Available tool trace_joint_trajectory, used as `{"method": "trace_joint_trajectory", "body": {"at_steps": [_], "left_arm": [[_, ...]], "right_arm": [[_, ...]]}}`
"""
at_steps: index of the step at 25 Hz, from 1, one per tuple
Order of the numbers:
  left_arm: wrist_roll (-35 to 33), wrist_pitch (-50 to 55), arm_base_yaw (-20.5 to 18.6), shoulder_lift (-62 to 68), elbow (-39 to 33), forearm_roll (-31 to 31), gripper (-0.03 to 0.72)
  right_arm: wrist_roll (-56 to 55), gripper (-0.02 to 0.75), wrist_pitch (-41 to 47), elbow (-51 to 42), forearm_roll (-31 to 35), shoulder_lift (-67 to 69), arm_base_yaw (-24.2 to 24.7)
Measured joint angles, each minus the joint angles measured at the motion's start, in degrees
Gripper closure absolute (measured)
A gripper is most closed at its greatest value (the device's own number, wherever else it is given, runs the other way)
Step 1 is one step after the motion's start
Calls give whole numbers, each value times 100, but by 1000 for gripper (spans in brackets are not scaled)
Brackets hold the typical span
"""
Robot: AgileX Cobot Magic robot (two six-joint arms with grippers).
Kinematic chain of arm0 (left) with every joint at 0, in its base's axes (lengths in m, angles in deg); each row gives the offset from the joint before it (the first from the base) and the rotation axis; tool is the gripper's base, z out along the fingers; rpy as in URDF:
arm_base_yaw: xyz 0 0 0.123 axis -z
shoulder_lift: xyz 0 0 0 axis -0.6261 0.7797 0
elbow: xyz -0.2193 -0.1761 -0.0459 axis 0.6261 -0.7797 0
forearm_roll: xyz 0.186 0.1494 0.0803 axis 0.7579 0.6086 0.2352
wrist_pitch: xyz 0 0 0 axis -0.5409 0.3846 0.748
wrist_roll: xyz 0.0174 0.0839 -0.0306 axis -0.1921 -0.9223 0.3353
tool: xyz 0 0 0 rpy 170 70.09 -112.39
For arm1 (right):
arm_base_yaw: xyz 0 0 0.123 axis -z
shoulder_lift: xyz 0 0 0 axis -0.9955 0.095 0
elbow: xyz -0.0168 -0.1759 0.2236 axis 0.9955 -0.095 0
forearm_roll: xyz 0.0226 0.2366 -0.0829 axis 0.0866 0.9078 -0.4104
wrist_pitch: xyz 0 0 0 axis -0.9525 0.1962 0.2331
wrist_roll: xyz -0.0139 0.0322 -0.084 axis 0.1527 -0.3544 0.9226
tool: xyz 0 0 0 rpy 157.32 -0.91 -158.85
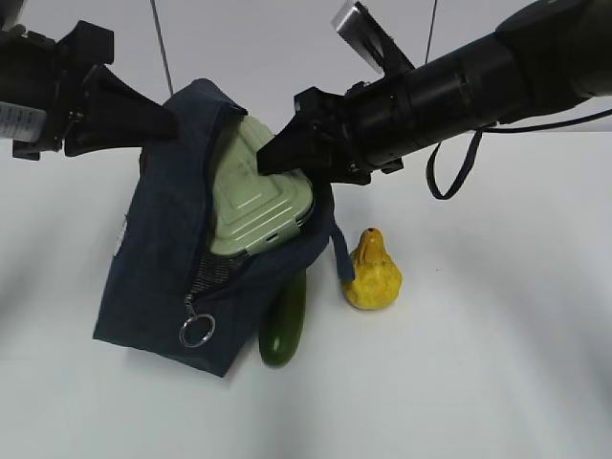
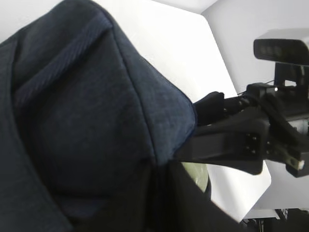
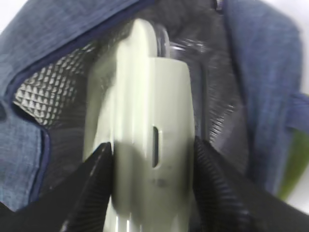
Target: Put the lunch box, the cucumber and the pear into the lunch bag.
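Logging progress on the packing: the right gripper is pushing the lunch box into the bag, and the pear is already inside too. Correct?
Not quite. The pear is outside, standing on the table right of the lunch bag, as the exterior view shows. The right gripper does hold the lunch box in the bag's mouth.

A boxy dark navy fabric lunch bag sits left of centre, its mouth open and a metal ring pull hanging low. A pale sage-green lidded lunch box stands tilted, half inside that mouth. A smooth dark green cucumber lies against the bag's lower right. A lumpy yellow pear stands upright just right.
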Motion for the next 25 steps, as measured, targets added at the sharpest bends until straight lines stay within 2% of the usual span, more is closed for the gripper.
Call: {"method": "trace_joint_trajectory", "body": {"at_steps": [6,13,25], "left_arm": [[-237,155,0,97,0,-254,668],[-271,286,0,123,0,-271,669],[-276,647,0,271,0,-329,669]], "right_arm": [[28,349,-272,0,-238,0,-219],[102,349,-323,0,-445,170,-428],[137,342,-369,0,-607,443,-467]]}}
